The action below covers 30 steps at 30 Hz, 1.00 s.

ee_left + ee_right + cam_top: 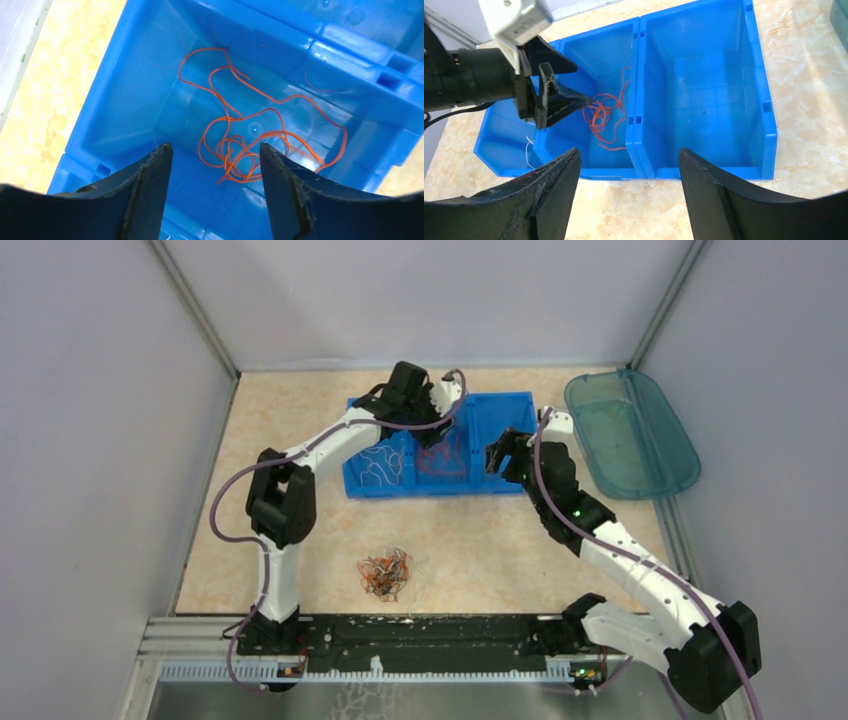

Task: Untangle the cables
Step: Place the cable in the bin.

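Note:
A tangled pile of red-orange, white and black cables [385, 575] lies on the table in front of a row of blue bins [520, 405]. Loose red-orange wires [250, 145] lie in the middle bin and also show in the right wrist view [601, 112]. White wires [380, 465] lie in the left bin. My left gripper [215, 147] hangs open and empty just above the red-orange wires. My right gripper [629, 152] is open and empty above the right bin [704, 100].
A teal transparent lid [630, 435] lies at the back right beside the bins. Grey enclosure walls stand on three sides. The left arm [330, 440] reaches over the left bin. Both arm bases sit on the black rail [420, 635] at the near edge.

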Available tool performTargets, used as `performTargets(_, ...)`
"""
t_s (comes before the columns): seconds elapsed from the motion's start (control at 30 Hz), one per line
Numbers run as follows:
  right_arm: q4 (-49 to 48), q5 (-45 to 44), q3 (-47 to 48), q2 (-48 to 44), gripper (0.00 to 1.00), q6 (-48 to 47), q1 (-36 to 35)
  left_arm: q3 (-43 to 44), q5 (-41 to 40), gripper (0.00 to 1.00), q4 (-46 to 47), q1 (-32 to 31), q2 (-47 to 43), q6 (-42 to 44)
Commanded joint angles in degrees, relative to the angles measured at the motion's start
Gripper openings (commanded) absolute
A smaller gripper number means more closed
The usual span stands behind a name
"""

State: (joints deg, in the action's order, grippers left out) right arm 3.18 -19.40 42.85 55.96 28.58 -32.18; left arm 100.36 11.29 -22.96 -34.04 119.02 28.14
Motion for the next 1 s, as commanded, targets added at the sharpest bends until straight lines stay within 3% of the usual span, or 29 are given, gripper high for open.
performTargets(0.0, -0.40, 0.29, 2.94, -1.79, 0.72, 0.23, 1.06, 1.41, 2.76, 0.76, -1.88, -0.24, -4.84, -0.69)
performTargets(0.13, 0.53, 1.01, 4.00, -1.42, 0.72, 0.27, 1.16, 2.65, 4.66, 0.86, -4.77, -0.24, -6.98, -2.10)
performTargets(0.23, 1.33, 1.54, 4.95, -0.97, 0.73, 0.09, 1.16, 3.08, 6.43, 1.00, -7.32, -0.24, -9.25, -2.43)
performTargets(0.53, 2.82, 3.63, 6.57, 1.57, 0.73, -1.31, 1.16, 5.45, 9.81, 1.00, -17.39, 1.04, -16.01, -2.66)
performTargets(0.83, 1.85, 7.43, 8.71, 6.00, 0.73, -1.56, 1.16, 9.28, 11.16, 1.00, -33.30, 1.88, -18.34, 4.82)
performTargets(0.97, -0.04, 11.35, 6.97, 6.53, 0.73, -1.29, 0.49, 9.02, 20.78, 1.00, -37.80, 6.47, -20.75, 5.92)
